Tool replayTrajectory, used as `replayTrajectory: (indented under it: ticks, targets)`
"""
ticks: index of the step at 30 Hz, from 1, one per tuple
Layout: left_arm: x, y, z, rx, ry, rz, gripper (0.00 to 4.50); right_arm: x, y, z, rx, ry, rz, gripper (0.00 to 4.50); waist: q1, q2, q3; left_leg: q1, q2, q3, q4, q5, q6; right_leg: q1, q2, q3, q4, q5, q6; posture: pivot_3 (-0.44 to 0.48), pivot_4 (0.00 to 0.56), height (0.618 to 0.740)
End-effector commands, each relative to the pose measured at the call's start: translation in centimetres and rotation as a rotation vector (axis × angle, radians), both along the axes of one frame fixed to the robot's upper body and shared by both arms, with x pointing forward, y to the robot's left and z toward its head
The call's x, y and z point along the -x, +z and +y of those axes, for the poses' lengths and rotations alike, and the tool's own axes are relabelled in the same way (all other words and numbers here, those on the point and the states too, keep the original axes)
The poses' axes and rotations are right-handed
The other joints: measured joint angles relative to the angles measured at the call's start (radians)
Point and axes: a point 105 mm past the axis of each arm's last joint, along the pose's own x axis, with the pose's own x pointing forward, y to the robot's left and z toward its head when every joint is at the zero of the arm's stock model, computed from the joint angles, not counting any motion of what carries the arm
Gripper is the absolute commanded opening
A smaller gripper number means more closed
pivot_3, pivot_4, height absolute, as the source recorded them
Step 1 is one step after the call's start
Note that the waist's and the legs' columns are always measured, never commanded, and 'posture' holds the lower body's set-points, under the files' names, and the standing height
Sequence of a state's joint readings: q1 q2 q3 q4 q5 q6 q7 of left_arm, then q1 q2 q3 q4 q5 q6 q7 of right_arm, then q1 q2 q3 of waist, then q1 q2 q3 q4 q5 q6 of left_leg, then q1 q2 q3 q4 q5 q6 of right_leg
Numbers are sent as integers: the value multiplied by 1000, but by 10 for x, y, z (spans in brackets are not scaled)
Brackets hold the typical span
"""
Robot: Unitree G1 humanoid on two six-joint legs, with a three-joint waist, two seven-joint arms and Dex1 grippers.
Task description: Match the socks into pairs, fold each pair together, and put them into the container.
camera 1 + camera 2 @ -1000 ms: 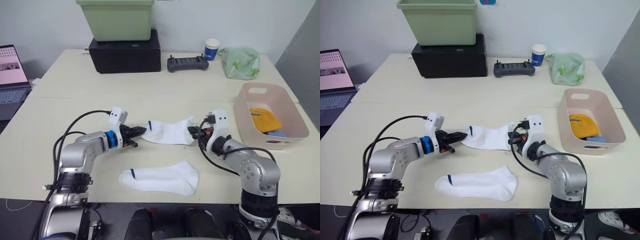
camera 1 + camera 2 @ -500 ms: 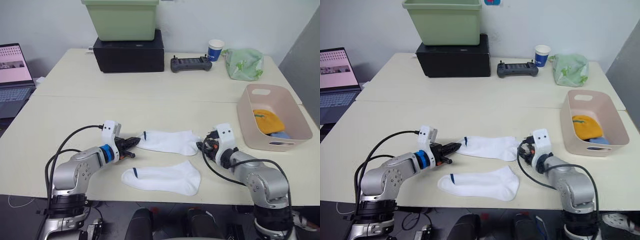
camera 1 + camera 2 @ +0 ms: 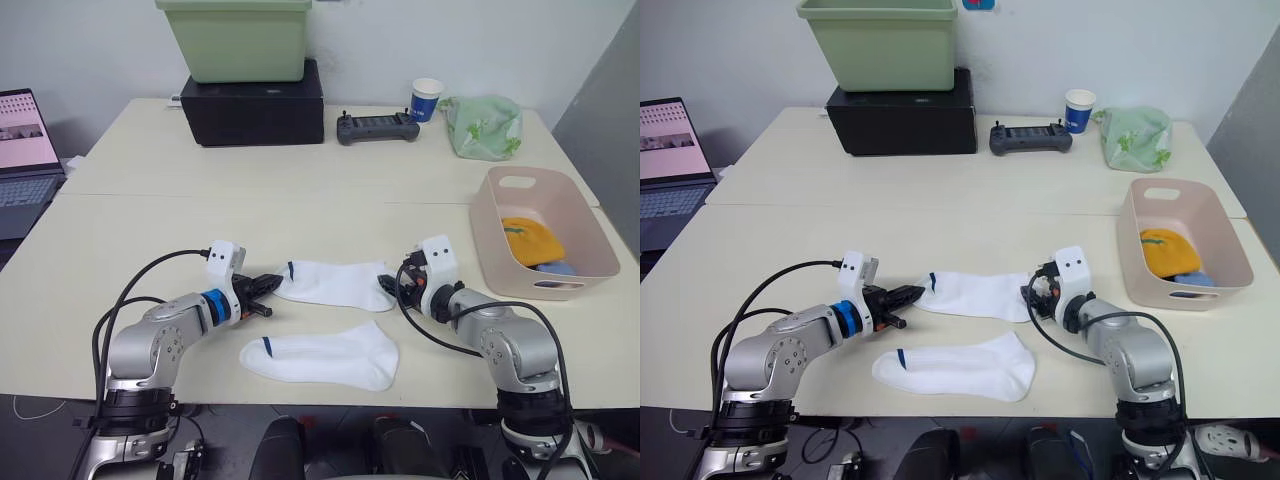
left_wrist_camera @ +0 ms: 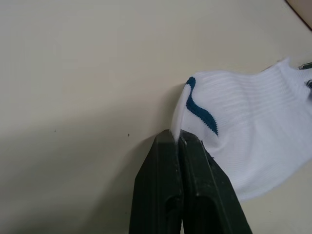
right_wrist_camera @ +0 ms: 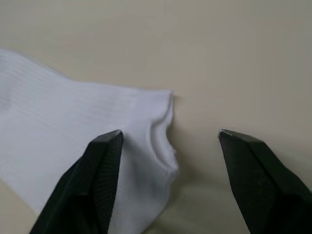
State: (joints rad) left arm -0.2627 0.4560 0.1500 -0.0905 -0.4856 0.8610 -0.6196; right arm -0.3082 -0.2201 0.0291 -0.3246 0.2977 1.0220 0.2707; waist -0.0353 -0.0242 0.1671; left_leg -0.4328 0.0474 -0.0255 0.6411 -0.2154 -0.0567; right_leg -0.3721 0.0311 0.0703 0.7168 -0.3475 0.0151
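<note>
Between both grippers the far white sock [image 3: 335,283] is stretched: left gripper [image 4: 176,138] clamped on its toe, right gripper [image 5: 168,141] spread open around the cuff. Uneven lift likely; sock drags, misaligned over its mate [image 3: 322,357].

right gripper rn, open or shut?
Open. In the right wrist view, the right gripper has its two black fingers spread wide, straddling the end of the upper white sock without clamping it.

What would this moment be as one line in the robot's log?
left pincer: shut on far white sock | right pincer: open at its other end | near white sock: flat on table | basket: orange and blue socks inside
</note>
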Motion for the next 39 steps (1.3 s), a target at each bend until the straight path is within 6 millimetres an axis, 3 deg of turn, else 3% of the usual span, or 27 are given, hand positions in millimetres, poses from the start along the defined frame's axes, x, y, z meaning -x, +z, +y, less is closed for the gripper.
replayTrajectory:
  ticks: [1, 6, 9, 13, 16, 21, 26, 28, 32, 39]
  targets:
    - [1, 9, -1, -5, -6, -46, 0, 2, 8, 6, -37, 34, -19, 1839, 0, 0, 0, 0, 0, 0, 0, 0, 0, 0, 0, 0, 0, 0, 0, 0, 150, 735]
    - [1, 11, -3, 4, -12, -57, 0, 5, 13, 14, -64, 74, -28, 65, 0, 0, 0, 0, 0, 0, 0, 0, 0, 0, 0, 0, 0, 0, 0, 0, 150, 735]
    - [1, 19, -3, 21, -19, -82, 0, 7, 20, 14, -79, 87, -50, 23, 0, 0, 0, 0, 0, 0, 0, 0, 0, 0, 0, 0, 0, 0, 0, 0, 150, 735]
    - [7, 52, 1, 83, -87, -165, 0, 14, 45, 12, -129, 118, -99, 23, 0, 0, 0, 0, 0, 0, 0, 0, 0, 0, 0, 0, 0, 0, 0, 0, 150, 735]
    - [24, 80, 8, 156, -158, -165, 0, 29, 68, 12, -205, 173, -111, 23, -3, 0, 0, 0, 1, -1, -1, 0, 0, -1, 0, 0, 0, 0, 0, 0, 150, 735]
    - [56, 94, 24, 186, -211, -76, 0, 58, 84, 11, -307, 262, -70, 23, -7, 0, 1, 0, 2, -1, -2, 0, 0, -1, 0, 0, -1, 0, 0, 0, 150, 735]
    - [82, 87, 23, 199, -252, 11, 0, 82, 80, 16, -317, 340, -10, 23, -11, 1, 1, 0, 2, -1, -3, 0, 0, -1, -3, 0, -1, -1, 1, 0, 150, 735]
    - [92, 77, 22, 186, -255, 54, 0, 87, 72, 15, -316, 335, 25, 23, -12, 0, 1, 0, 1, -1, -4, 0, 0, -1, -4, 0, -2, -1, 1, 0, 150, 735]
    - [107, 37, 26, 155, -182, 155, 0, 91, 50, 15, -236, 290, 79, 23, -17, 1, 1, 2, 0, 1, -8, 0, 0, -1, -7, 1, -3, -3, 4, 0, 150, 735]
    - [121, 15, 29, 124, -151, 195, 0, 100, 30, 17, -174, 304, 121, 23, -19, 0, 1, 3, 0, 1, -10, 1, -1, -1, -7, 1, -4, -3, 4, 0, 150, 735]
